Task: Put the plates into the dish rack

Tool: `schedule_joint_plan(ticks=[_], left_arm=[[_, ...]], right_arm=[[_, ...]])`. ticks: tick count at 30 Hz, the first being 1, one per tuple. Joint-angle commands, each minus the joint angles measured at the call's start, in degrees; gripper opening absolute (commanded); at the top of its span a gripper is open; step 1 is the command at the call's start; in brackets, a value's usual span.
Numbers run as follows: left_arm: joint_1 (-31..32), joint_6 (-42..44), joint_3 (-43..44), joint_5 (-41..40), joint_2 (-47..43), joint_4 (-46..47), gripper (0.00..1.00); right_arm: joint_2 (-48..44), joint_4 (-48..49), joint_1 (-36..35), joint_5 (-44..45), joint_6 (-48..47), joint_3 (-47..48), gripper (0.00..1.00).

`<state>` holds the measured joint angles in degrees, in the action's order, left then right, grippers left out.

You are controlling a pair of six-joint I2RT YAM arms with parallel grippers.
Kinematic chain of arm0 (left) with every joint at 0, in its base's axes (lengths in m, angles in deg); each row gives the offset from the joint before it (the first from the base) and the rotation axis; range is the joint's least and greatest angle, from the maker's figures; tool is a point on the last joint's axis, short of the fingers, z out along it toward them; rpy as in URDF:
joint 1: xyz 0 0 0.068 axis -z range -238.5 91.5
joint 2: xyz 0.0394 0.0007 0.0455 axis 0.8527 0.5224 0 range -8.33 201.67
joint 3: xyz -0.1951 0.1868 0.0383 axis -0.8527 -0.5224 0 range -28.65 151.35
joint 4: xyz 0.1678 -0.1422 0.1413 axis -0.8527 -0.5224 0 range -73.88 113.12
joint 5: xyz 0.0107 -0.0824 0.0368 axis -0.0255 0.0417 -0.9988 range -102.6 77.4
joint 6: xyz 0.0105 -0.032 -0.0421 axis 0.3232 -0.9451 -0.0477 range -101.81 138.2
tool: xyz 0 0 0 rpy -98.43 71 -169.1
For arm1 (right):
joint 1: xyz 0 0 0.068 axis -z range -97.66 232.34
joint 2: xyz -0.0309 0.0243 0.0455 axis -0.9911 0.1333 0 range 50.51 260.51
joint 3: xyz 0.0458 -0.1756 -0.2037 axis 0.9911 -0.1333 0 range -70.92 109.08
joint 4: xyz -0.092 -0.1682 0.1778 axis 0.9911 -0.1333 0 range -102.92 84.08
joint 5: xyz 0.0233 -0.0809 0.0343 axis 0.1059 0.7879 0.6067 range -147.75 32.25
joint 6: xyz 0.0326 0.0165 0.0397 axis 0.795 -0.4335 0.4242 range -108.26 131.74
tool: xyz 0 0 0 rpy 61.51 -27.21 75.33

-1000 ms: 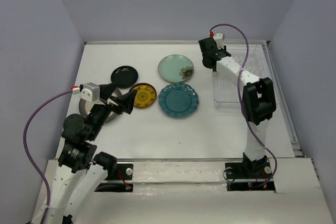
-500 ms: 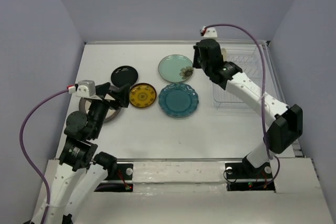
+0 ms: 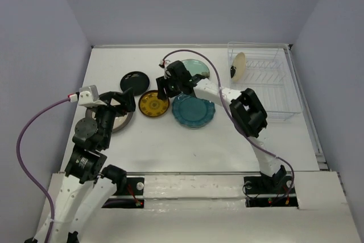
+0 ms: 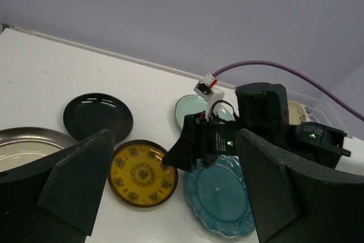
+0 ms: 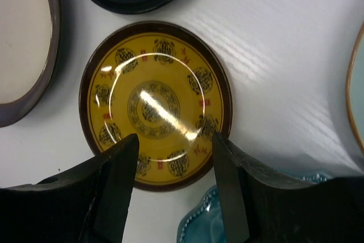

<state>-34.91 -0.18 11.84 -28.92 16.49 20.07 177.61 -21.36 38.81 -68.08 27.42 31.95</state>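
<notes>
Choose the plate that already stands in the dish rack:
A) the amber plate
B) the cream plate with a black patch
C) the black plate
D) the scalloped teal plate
B: in the top view, the cream plate with a black patch stands on edge inside the dish rack, while the black plate, the amber plate and the teal plate lie flat on the table.

Rack (image 3: 267, 83): far right on counter (image 3: 199, 140).
In rack: one plate (image 3: 239, 65), at its left end.
Other plates (image 3: 193, 112): on counter, left of rack.
</notes>
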Motion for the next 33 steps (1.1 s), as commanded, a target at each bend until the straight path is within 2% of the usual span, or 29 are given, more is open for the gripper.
schedule_joint_plan(ticks=[1, 9, 16, 17, 19, 20, 23, 24, 28, 33], left_arm=[[0.2, 0.0, 1.6, 1.3, 1.3, 2.2, 0.99], [0.2, 0.3, 1.7, 2.5, 1.5, 2.3, 0.99], [0.2, 0.4, 1.7, 3.0, 1.5, 2.3, 0.99], [0.2, 0.4, 1.7, 3.0, 1.7, 2.3, 0.99], [0.2, 0.5, 1.7, 3.0, 1.8, 2.3, 0.99], [0.2, 0.5, 1.6, 3.0, 2.0, 2.3, 0.99], [0.1, 0.5, 1.7, 3.0, 2.2, 2.3, 0.99], [0.1, 0.7, 1.8, 2.9, 2.2, 2.2, 0.99], [0.0, 0.8, 1.8, 2.4, 2.0, 2.0, 0.99], [0.0, 0.8, 1.8, 2.5, 2.0, 2.0, 0.99]], right_arm=[[3.1, -3.9, 0.4, -1.8, -1.7, 9.4, 0.60], [7.9, -5.2, 0.4, 5.8, -2.0, 11.6, 0.59], [11.2, -7.7, 0.4, 1.5, -0.8, 12.0, 0.56], [11.7, -7.6, 0.4, 1.2, -0.5, 11.9, 0.54], [11.8, -7.5, 0.4, -0.4, -0.2, 11.4, 0.41], [11.6, -7.2, 0.4, -1.4, 0.0, 11.2, 0.31], [10.4, -6.5, 0.4, -1.1, 0.1, 9.9, 0.17], [9.0, -6.4, 0.4, -0.1, 0.0, 9.5, 0.08], [5.7, -5.7, 0.4, 2.4, -0.3, 7.2, 0.07], [-5.9, -1.1, 0.4, 6.3, 0.1, -1.9, 0.07]])
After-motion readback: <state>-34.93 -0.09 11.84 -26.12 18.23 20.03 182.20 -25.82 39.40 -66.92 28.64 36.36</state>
